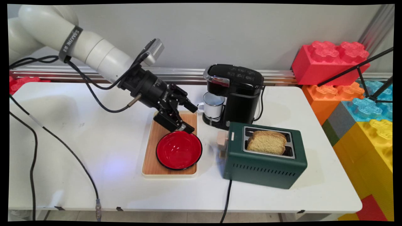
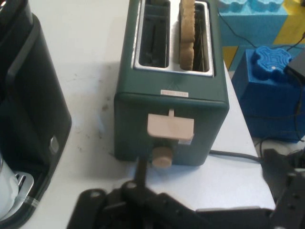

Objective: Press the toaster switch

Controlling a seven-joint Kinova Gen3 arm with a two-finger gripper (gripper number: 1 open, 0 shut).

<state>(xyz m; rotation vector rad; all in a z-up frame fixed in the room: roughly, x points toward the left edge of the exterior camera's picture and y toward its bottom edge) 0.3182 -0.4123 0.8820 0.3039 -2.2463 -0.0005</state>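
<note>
My black gripper [image 1: 190, 118] hangs open well above the far end of a wooden tray [image 1: 150, 157], its lower finger high over the far rim of a red bowl [image 1: 179, 150] that sits on the tray. Nothing is between the fingers. The gripper points right, toward a green toaster [image 1: 263, 169] with a slice of bread [image 1: 267, 142] standing in one slot. In the hand view the toaster [image 2: 143, 95] faces me with its beige lever [image 2: 170, 127] and knob [image 2: 162, 156], and the bread [image 2: 187, 28] is in the right slot.
A black coffee machine [image 1: 238, 94] with a white mug [image 1: 213, 105] under its spout stands behind the toaster. Large toy bricks [image 1: 361, 103] are stacked past the table's right edge. The toaster's cable [image 1: 226, 201] runs off the front edge.
</note>
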